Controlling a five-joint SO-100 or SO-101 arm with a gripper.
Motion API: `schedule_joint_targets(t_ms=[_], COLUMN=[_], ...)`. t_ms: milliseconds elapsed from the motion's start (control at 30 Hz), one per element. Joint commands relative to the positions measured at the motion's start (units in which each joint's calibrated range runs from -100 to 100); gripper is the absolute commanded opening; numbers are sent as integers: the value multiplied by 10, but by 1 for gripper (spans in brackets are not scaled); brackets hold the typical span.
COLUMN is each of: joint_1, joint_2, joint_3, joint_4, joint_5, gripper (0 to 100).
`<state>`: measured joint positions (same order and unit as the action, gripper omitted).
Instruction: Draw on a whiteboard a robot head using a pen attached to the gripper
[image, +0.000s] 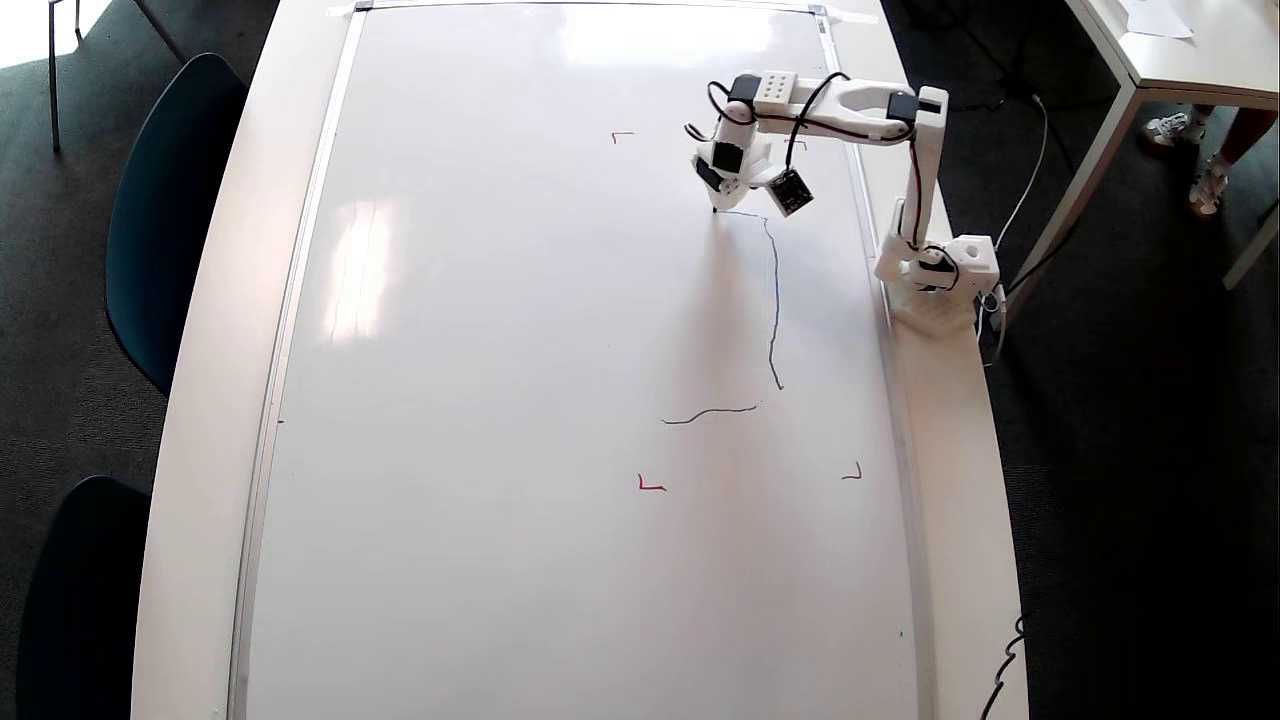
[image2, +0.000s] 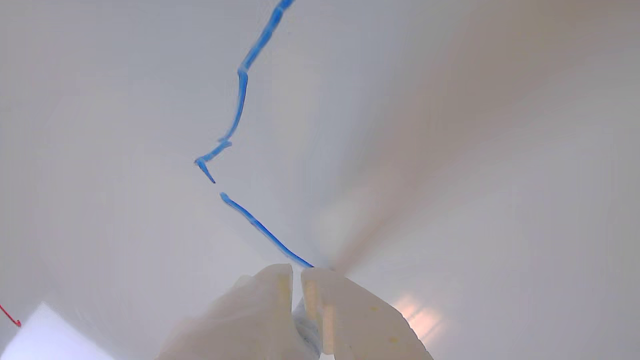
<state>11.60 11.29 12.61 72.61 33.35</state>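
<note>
The whiteboard (image: 500, 350) covers most of the table in the overhead view and fills the wrist view (image2: 475, 175). The robot head (image: 774, 310) is only a few dark blue strokes: a short top line, a long right side and a separate bottom stroke. The strokes show as a blue line in the wrist view (image2: 240, 100). The gripper (image: 722, 185) hangs over the board at the drawing's top left end. The pen (image: 716, 207) shows only as a dark tip touching the board. In the wrist view the gripper (image2: 297, 272) has its jaws closed on the pen (image2: 305, 320), which is mostly hidden between them.
Red corner marks (image: 651, 485) (image: 853, 473) (image: 621, 135) frame the drawing area. The arm's base (image: 940, 275) stands at the table's right edge with cables trailing off. Dark chairs (image: 165, 200) stand left of the table. Another table (image: 1170, 70) is at the upper right.
</note>
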Motion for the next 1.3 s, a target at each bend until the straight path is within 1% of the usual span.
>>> schedule_joint_targets(t_ms=[0, 133, 333, 500, 600, 633, 733, 933, 1133, 1267], joint_1=[-24, -30, -42, -55, -71, -89, -119, -215, -289, -332], joint_2=[59, 98, 168, 177, 177, 177, 177, 184, 189, 224], joint_3=[-84, -145, -262, -261, -262, -262, -261, -263, -267, -290], joint_4=[-2, 0, 6, 7, 7, 7, 19, 30, 21, 21], joint_5=[-1, -1, -25, -29, -59, -73, -91, -150, -192, -218], gripper=[1, 1, 1, 1, 1, 1, 1, 1, 1, 1])
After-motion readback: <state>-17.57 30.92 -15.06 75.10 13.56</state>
